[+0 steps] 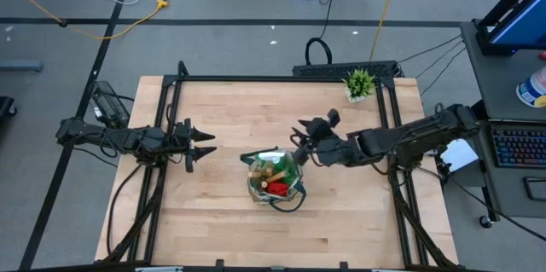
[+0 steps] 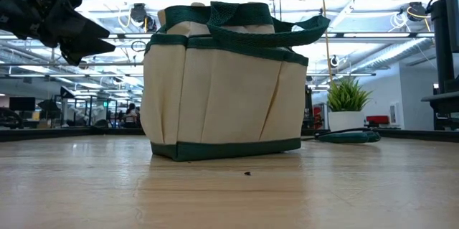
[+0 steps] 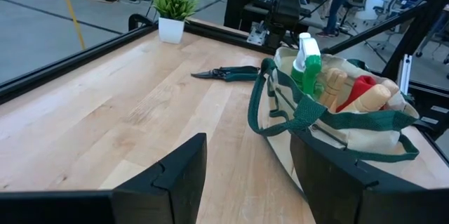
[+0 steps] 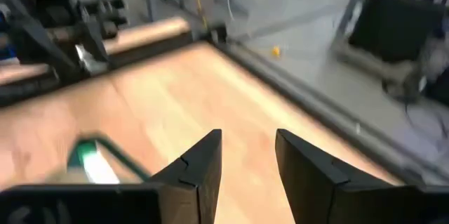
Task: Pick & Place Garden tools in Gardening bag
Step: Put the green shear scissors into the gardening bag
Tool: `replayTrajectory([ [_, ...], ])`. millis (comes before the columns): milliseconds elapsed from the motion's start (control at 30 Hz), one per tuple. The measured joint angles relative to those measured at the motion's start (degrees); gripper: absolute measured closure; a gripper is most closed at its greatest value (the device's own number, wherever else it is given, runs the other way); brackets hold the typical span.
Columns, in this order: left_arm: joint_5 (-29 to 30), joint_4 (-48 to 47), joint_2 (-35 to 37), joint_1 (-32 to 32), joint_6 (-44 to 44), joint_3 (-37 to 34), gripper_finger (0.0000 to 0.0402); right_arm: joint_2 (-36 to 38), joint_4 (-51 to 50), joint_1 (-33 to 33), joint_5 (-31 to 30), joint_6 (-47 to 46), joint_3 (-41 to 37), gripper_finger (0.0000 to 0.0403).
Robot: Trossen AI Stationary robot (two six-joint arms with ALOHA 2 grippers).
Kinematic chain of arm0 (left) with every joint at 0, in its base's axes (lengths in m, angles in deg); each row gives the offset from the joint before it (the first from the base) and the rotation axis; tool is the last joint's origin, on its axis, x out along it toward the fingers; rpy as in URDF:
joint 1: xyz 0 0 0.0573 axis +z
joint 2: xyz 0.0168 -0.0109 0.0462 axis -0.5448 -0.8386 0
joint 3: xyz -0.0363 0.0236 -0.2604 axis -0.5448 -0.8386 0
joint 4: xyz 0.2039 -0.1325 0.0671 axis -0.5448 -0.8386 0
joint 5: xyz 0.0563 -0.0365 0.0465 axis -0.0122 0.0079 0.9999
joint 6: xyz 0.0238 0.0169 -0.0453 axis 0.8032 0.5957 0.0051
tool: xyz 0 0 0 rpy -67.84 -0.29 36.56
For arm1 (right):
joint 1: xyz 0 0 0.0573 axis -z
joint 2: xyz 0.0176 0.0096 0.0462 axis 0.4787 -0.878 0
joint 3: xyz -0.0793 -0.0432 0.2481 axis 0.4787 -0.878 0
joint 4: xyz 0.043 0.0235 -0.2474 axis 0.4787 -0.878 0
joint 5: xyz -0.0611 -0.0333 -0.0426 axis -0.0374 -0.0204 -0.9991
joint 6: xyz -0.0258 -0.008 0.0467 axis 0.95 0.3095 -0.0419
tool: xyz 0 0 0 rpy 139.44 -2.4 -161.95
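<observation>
The beige gardening bag [image 1: 273,178] with green trim stands by its base on the middle of the table. From its top stick a green-white spray bottle [image 3: 306,62], wooden tool handles [image 3: 344,87] and a red glove [image 3: 361,87]. Dark pruning shears [image 3: 228,74] lie flat on the wood beyond the bag, toward the potted plant. My right gripper [image 1: 300,140] hangs open in the air over the bag's far right side, nothing between its fingers [image 4: 203,157]. My left gripper [image 1: 200,147] waits open left of the bag, above the table.
A small potted plant [image 1: 359,83] stands at the table's far right corner. A black frame rail [image 1: 281,77] runs along the far edge and down both sides. Bare wood [image 1: 256,238] lies in front of the bag and to its left.
</observation>
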Motion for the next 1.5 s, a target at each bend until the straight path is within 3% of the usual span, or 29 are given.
replayTrajectory([
  [267, 0.00, 0.01, 0.00, 0.00, -0.47, 0.00, 0.0190, 3.51, -25.40, 0.61, 11.19, -30.96, 0.00, 0.0277],
  [500, 0.02, 0.02, 0.00, 0.00, -0.79, 0.00, 0.0190, 4.17, -35.46, 3.58, 22.40, -48.74, -0.05, 0.0277],
  [700, 0.02, 0.02, 0.00, 0.02, -0.79, 0.00, 0.0190, 4.17, -34.29, 6.54, 29.53, -55.64, -2.27, 0.0277],
  [1167, 0.04, 0.02, 0.00, 0.02, 0.15, 0.00, 0.0190, 4.13, -26.67, 11.24, 38.81, -65.06, -13.82, 0.0277],
  [1500, 0.04, 0.00, 0.00, 0.01, 1.14, 0.00, 0.0190, 4.13, -22.09, 11.60, 38.80, -75.06, -18.27, 0.0277],
])
